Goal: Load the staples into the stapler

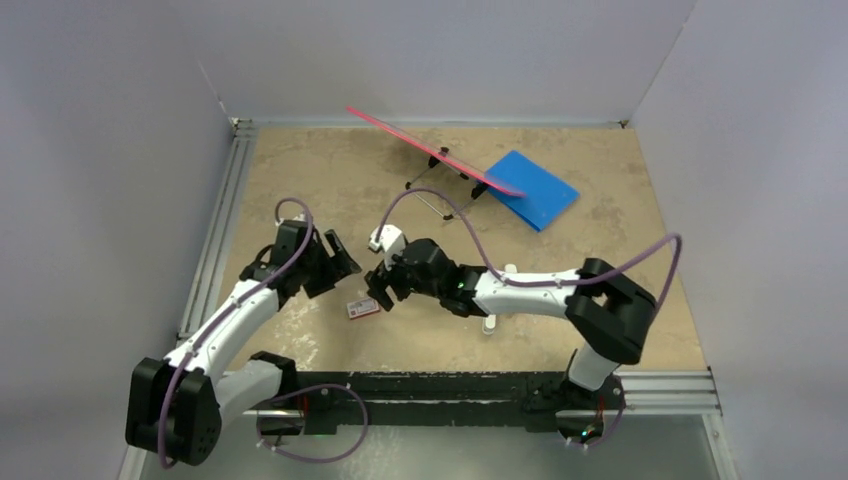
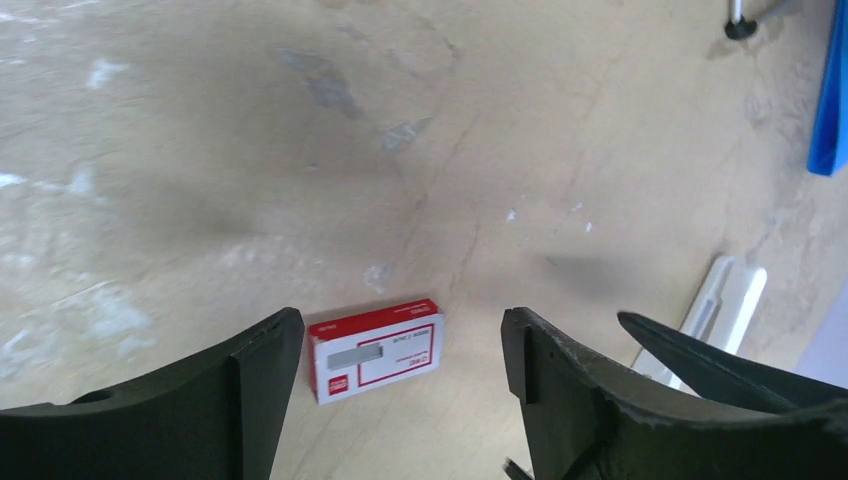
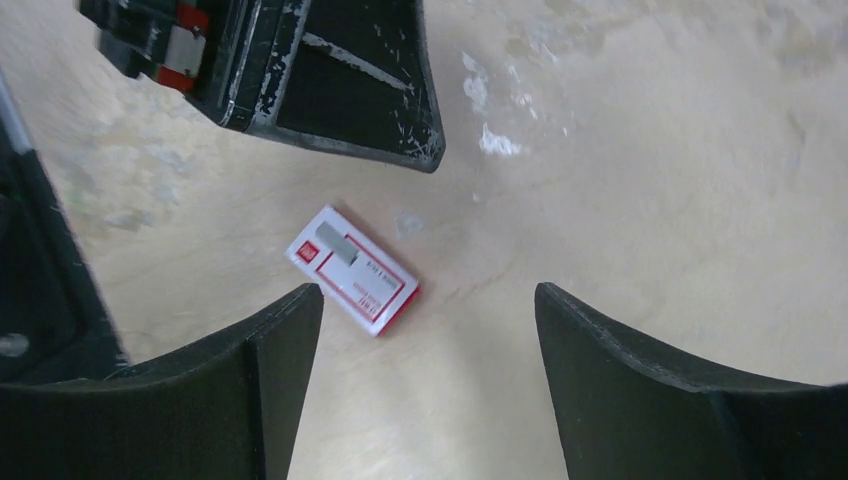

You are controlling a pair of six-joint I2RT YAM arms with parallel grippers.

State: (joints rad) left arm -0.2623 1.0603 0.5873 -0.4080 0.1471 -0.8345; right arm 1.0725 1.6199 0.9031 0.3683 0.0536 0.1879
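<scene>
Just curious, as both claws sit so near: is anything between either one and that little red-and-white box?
Nothing visible does. The staple box lies flat on the table between the open left gripper and the open right gripper; only bare surface separates it from each.

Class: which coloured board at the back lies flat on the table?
The blue board; the pink board leans tilted on a wire stand.
</scene>
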